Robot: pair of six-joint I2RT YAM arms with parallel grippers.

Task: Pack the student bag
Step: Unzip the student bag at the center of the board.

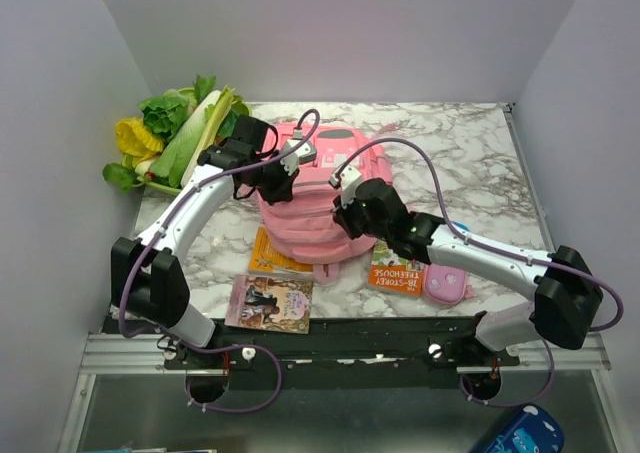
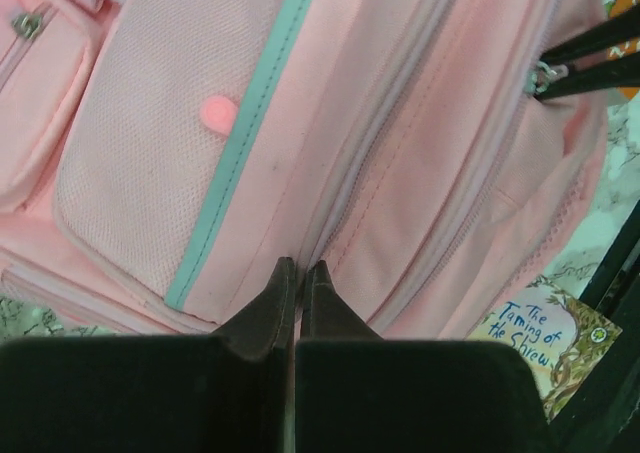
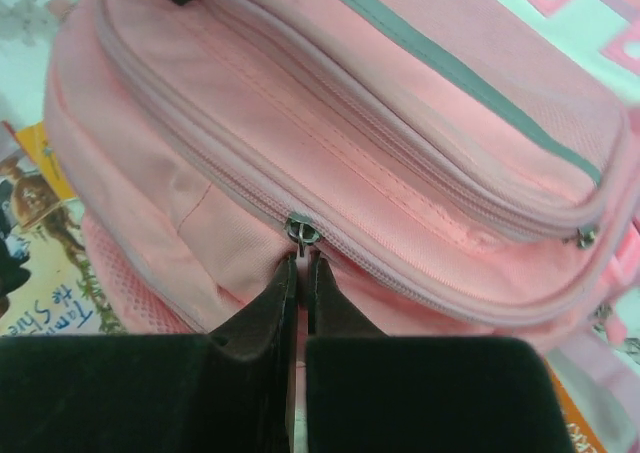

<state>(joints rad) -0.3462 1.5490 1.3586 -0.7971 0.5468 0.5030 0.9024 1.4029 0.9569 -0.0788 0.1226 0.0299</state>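
The right fingers [image 3: 272,308] stood all but shut, with only a hairline slit between them. Their tips looked nipped on the tab of the zipper pull [image 3: 301,230] on a big compartment of the student bag [image 1: 310,223].

The step in hand looked to be opening that zip. To do it well, the pull wanted drawing along the line of the teeth, following the curve of the bag rather than lifting away from it. The grip needed to be firm, since the small metal tab could slip out. The soft cloth would likely bunch and travel with the pull unless held back.

That seemed the job of the left fingers [image 2: 268,303]. They were closed as well, tips pressed into the seam between two zippered panels. Whether they had a fold of cloth pinched could not be told. Bracing there while the right arm drew away would keep the track taut.

The bag lay mid-worktop [image 1: 470,163], its zips looking closed. A Taming of the Shrew book [image 2: 545,338] lay just beside it and a pencil case [image 1: 445,285] near the right arm, neither yet packed.
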